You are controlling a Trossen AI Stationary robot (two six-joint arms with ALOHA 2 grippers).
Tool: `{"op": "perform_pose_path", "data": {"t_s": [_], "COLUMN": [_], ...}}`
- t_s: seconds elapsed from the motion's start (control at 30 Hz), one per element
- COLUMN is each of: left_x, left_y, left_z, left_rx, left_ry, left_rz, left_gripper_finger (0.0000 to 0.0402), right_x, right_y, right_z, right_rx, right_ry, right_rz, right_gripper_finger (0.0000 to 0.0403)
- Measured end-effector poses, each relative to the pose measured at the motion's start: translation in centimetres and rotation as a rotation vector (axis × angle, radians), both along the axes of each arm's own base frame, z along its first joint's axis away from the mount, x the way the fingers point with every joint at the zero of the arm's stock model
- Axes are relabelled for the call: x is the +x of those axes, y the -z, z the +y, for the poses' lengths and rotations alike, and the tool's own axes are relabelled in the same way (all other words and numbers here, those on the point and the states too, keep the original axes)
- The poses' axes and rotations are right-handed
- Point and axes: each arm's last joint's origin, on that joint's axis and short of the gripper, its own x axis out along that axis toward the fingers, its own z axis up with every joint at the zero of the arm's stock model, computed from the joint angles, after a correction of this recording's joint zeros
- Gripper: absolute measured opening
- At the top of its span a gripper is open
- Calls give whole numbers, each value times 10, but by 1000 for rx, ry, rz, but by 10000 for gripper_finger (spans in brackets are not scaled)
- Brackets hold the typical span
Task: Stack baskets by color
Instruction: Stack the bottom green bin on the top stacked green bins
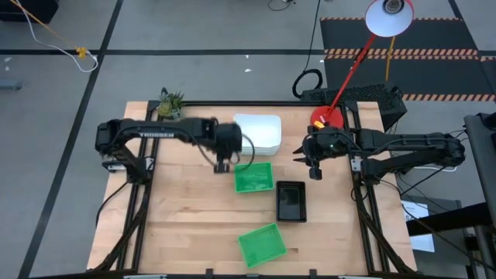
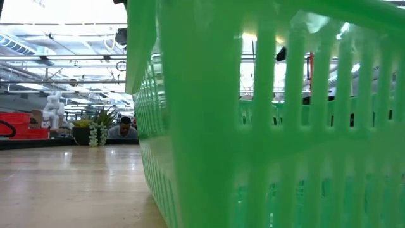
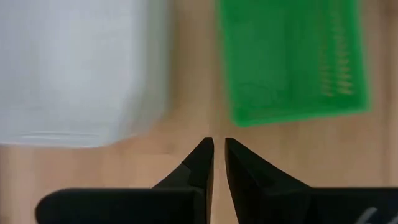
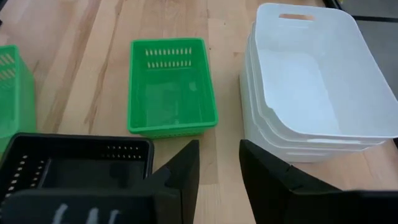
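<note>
Three white baskets [image 1: 257,132] sit nested in one stack [image 4: 317,81] at the table's far middle. One green basket [image 1: 254,177] stands just in front of it, a black basket [image 1: 291,200] to its right, and a second green basket [image 1: 262,243] lies by the near edge, filling the low view [image 2: 272,126]. My left gripper [image 3: 219,146] hovers shut and empty above the bare wood [image 1: 222,165], between the white stack and the first green basket. My right gripper [image 4: 219,155] hangs open and empty [image 1: 302,155] right of the baskets.
A red lamp base [image 1: 327,118] with a white lamp head [image 1: 389,17] stands at the far right corner, and a small plant [image 1: 170,105] at the far left. Bare wood [image 1: 186,225] stretches over the near left of the table. A person [image 2: 124,128] sits beyond the table.
</note>
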Motion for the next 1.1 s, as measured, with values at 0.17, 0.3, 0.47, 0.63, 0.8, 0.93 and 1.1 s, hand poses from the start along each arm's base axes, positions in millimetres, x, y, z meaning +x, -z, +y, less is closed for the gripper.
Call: {"op": "perform_pose_path", "data": {"t_s": [0.17, 0.3, 0.47, 0.63, 0.8, 0.93, 1.1], "left_x": [0, -2, -8, -13, -14, -15, -15], "left_y": [31, 46, 55, 66, 83, 93, 100], "left_z": [-48, -90, -132, -148, -142, -137, -126], "left_rx": [-16, -21, -42, -15, -5, 9, 18], "left_ry": [36, 64, 117, 97, 97, 120, 93], "left_rz": [-2, -80, -155, -227, -308, -379, -374], "left_gripper_finger": [42, 42, 42, 42, 42, 42, 42], "right_x": [1, 1, 3, 5, 5, 4, 5], "right_y": [14, 22, 22, 19, 19, 20, 20], "right_z": [0, 0, 0, 0, 0, 0, 7], "right_rx": [-3, -2, 3, 13, 32, 71, 112], "right_ry": [-1, -1, 5, 15, 29, 57, 51], "right_rz": [-15, -17, -43, -87, -91, -76, -77], "right_gripper_finger": [109, 109, 109, 109, 109, 109, 109]}}
